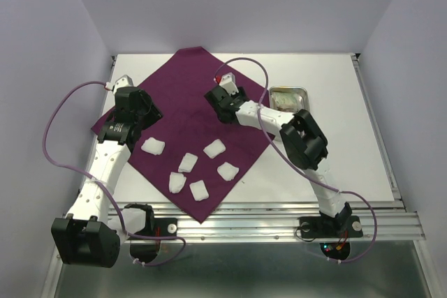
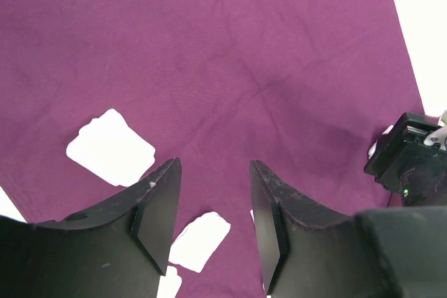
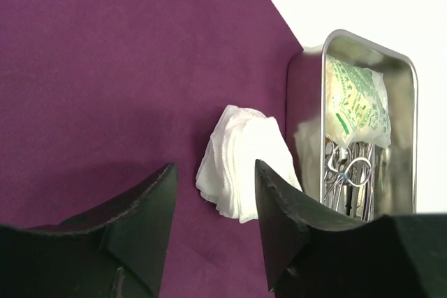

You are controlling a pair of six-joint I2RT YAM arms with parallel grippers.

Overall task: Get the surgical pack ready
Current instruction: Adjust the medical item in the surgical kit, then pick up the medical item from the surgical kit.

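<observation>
Maroon fabric, the surgical pack (image 1: 185, 113), lies spread flat on the white bench (image 1: 349, 137), turned so that its corners point like a diamond, and it covers the left and middle of the bench. Over the pack's left corner hangs the left claw (image 2: 213, 169), its fingers apart with only bare cloth between them. On the pack's near half lie six white gauze pads (image 1: 187, 162), loosely scattered and apart from one another, all resting on the cloth. Further right, above the pack's right side, the right claw (image 3: 215, 171) points down with its fingers apart and nothing gripped. Just beyond its fingertips a seventh, crumpled gauze pad (image 3: 241, 162) sits on the pack close to the pack's right edge. Just beside that edge, off the pack and on the bare bench, stands a small steel tray (image 3: 413, 109). It holds a green-printed packet (image 3: 356, 106) and some metal instruments (image 3: 349, 172) with ring handles.
</observation>
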